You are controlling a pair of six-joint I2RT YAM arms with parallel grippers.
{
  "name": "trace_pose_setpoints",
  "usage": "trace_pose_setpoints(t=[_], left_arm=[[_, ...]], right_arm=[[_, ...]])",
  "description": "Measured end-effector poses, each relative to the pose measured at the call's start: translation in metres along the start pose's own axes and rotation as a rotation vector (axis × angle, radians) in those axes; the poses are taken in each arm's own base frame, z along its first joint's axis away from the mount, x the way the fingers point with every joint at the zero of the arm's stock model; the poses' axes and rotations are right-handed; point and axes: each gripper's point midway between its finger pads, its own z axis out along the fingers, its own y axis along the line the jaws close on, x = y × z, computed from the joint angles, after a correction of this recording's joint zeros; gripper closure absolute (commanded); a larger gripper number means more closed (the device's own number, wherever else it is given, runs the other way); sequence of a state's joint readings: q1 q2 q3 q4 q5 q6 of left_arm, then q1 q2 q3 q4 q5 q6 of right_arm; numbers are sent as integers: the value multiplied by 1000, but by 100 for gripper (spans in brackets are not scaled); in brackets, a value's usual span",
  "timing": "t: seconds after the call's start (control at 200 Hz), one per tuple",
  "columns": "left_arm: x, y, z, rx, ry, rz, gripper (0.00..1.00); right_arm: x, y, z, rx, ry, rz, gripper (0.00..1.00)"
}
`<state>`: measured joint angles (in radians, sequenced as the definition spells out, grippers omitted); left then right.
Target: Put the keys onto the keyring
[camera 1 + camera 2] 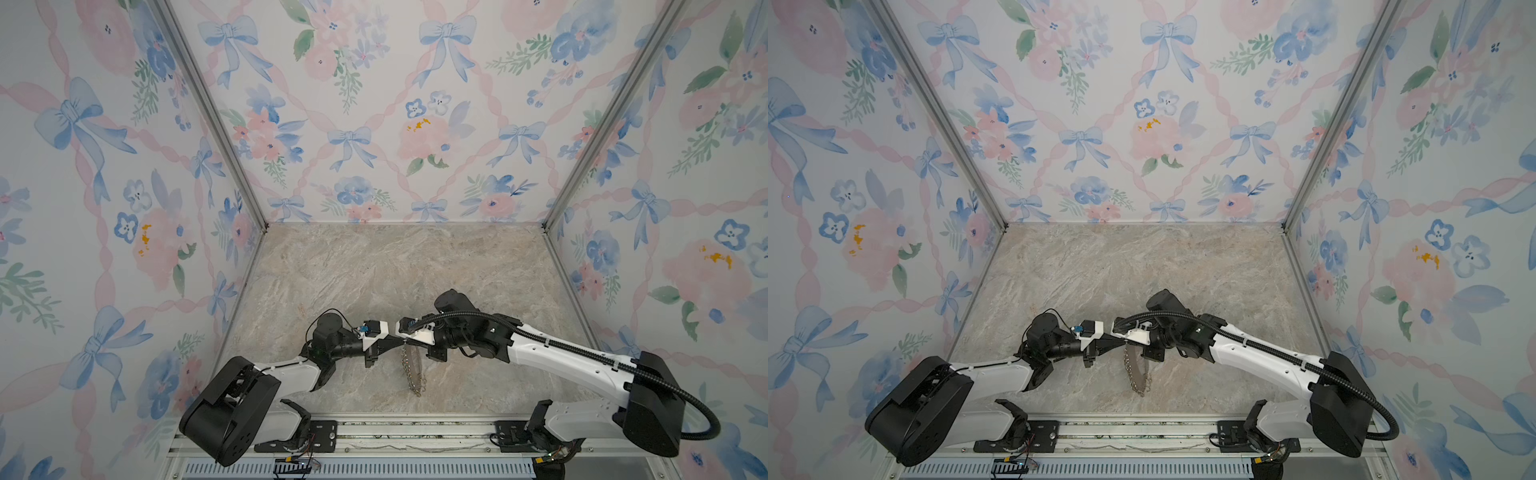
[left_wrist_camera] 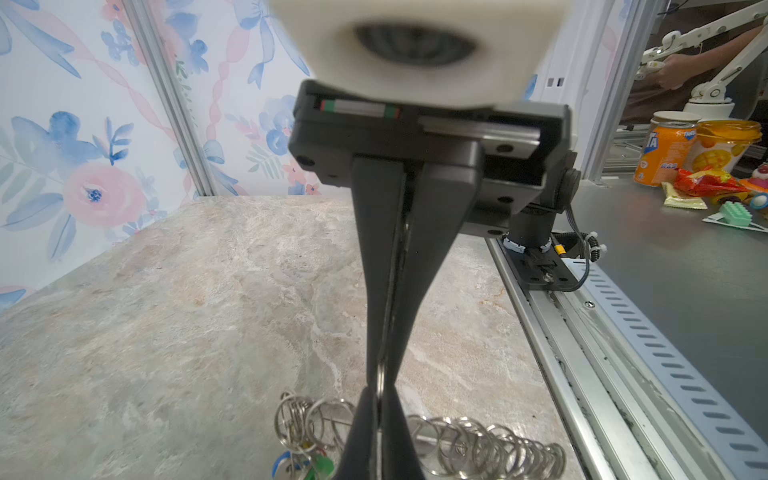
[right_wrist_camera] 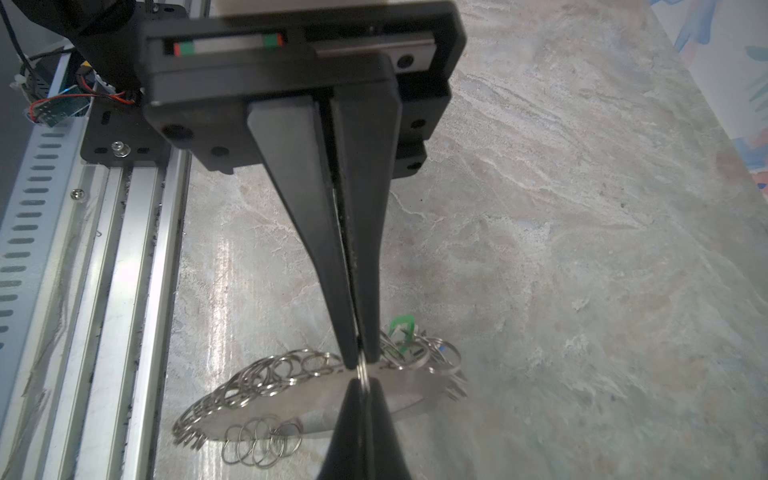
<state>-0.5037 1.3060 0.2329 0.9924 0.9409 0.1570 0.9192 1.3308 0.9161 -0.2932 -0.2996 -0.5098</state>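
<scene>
Holds the keyring (image 1: pixel 411 371) edge-on over the desk (image 1: pixel 374 270) with the right gripper (image 3: pixel 360 386) closed on a rim ring (image 3: pixel 363 370), freeing it for threading. Meets it tip to tip with the left gripper (image 1: pixel 398 342), closed too, seemingly on that ring. Leaves the keys (image 3: pixel 401 330) bunched at one end.

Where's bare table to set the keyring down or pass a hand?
Free: the table from the rear wall to both arms, plus left and right margins along the side walls. Crowded: front centre, where left pincer and right pincer meet tip to tip over the hanging keyring.
</scene>
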Motion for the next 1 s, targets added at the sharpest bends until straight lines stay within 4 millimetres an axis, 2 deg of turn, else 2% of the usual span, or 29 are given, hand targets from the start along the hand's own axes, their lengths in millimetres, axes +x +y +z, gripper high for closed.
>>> trace_pose_setpoints(t=[0.105, 0.275, 0.375, 0.54, 0.61, 0.655, 0.82, 1.0], left_arm=[[0, 0, 1, 2, 1, -1, 91], [3, -1, 2, 8, 7, -10, 100], [3, -1, 2, 8, 7, -10, 100], [4, 0, 2, -1, 11, -12, 100], [5, 2, 2, -12, 16, -15, 100], [5, 3, 2, -19, 18, -16, 100], [1, 6, 1, -38, 13, -3, 100], [-3, 10, 0, -64, 8, 5, 100]], right_arm=[[-1, 1, 0, -4, -3, 0, 100], [-1, 1, 0, -6, -4, 1, 100], [-1, 1, 0, -5, -4, 1, 100], [-1, -5, -2, 6, -15, 21, 77], [-4, -12, -9, 30, -58, 44, 68], [-3, -19, -17, 62, -91, 71, 65], [-3, -41, -45, 177, -220, 139, 64], [-7, -65, -51, 249, -277, 225, 63]])
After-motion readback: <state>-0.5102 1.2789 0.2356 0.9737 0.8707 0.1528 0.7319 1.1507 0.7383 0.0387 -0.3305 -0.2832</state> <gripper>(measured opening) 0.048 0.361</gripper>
